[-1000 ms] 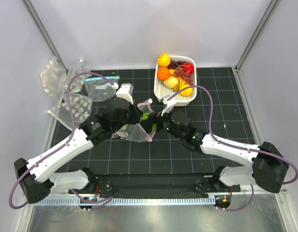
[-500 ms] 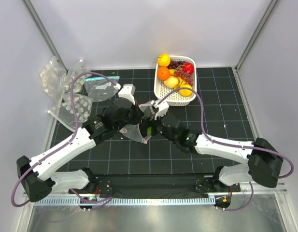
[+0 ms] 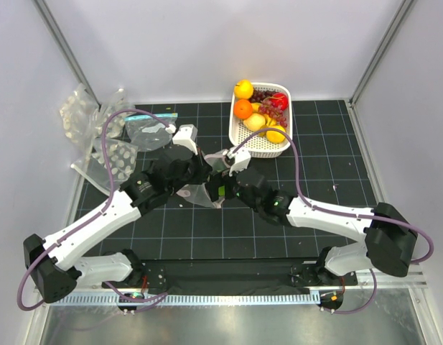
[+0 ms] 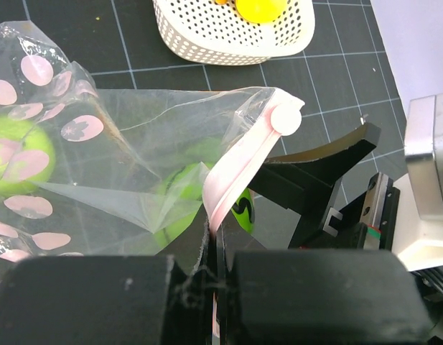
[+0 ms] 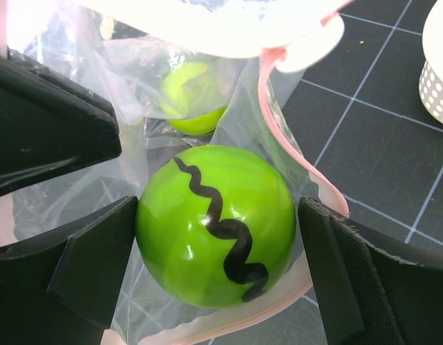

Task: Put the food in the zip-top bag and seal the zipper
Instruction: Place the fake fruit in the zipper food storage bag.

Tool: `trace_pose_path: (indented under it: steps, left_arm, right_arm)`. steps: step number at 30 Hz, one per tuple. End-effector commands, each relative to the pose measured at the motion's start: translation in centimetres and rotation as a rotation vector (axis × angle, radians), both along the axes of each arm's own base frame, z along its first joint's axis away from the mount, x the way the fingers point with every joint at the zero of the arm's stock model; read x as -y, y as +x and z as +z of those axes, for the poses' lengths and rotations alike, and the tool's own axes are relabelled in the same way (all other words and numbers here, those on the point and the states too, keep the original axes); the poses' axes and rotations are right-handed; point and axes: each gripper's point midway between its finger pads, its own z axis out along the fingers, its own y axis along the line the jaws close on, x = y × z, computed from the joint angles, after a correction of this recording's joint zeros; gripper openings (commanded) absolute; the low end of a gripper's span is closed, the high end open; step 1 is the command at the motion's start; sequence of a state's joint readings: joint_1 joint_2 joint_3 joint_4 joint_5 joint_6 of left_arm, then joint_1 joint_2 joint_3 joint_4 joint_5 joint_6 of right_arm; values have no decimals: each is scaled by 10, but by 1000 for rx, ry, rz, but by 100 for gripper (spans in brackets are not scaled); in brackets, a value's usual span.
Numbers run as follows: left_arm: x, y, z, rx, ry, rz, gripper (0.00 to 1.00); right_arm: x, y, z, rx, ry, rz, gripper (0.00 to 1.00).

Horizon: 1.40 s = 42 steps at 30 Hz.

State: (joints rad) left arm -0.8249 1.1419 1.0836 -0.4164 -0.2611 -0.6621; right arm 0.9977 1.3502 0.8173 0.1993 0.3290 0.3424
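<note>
The right gripper (image 5: 218, 215) stands with its two black fingers spread wide on either side of a bright green ball (image 5: 192, 244) marked with a black squiggle. One finger (image 5: 85, 266) lies against the ball, and a sliver of clear plastic shows between the ball and the other. Ball and fingertips sit just inside the mouth of the zip-top bag (image 4: 135, 144). The pinkish zipper (image 4: 239, 162) curls around beneath and beside them. Deeper in the bag, beyond the fingertips, lies a second, paler green ball (image 5: 196, 97).

Opposite, the left gripper (image 4: 217, 262) is pressed together on the zipper strip. It pinches the strip near its end and holds that edge of the mouth up, with the white slider tab (image 4: 286, 118) standing just above the pinch.

Seen from overhead, both wrists meet nose to nose over the middle of the black gridded mat (image 3: 336, 144), with the bag bunched between and under them. The right arm (image 3: 329, 212) runs low and nearly level from its base at the near right corner, with its wrist angled toward the bag. The left arm (image 3: 92, 223) climbs diagonally from the near left corner, elbow bent.

Beyond the right gripper and a little to its right, close to the bag, sits a white perforated basket (image 4: 228, 43) of fruit.
</note>
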Motion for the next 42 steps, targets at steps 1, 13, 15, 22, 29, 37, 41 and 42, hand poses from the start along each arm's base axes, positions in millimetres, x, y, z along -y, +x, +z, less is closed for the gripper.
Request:
trace_pose_path:
  steps: [1, 13, 15, 22, 29, 37, 41, 42]
  left_arm:
    - [3, 3, 21, 45, -67, 1, 0]
    - [2, 7, 15, 30, -55, 10, 0]
    - [2, 8, 14, 28, -55, 14, 0]
    - [-2, 8, 15, 33, -64, 27, 0]
    - [-2, 10, 12, 30, -72, 44, 0]
    - [-4, 10, 12, 35, -72, 56, 0]
    - [-7, 11, 14, 43, -74, 65, 0]
    - [-9, 11, 14, 46, -71, 74, 0]
  right_arm:
    - [3, 5, 39, 64, 69, -32, 99]
    - [17, -1, 62, 105, 117, -43, 100]
    - [20, -1, 63, 108, 119, -53, 99]
    - [35, 3, 66, 109, 117, -132, 96]
    - [44, 2, 76, 129, 131, -152, 96]
    - [48, 2, 80, 134, 147, -164, 96]
    - [51, 4, 78, 134, 135, -186, 96]
    - [51, 4, 79, 134, 135, -191, 96]
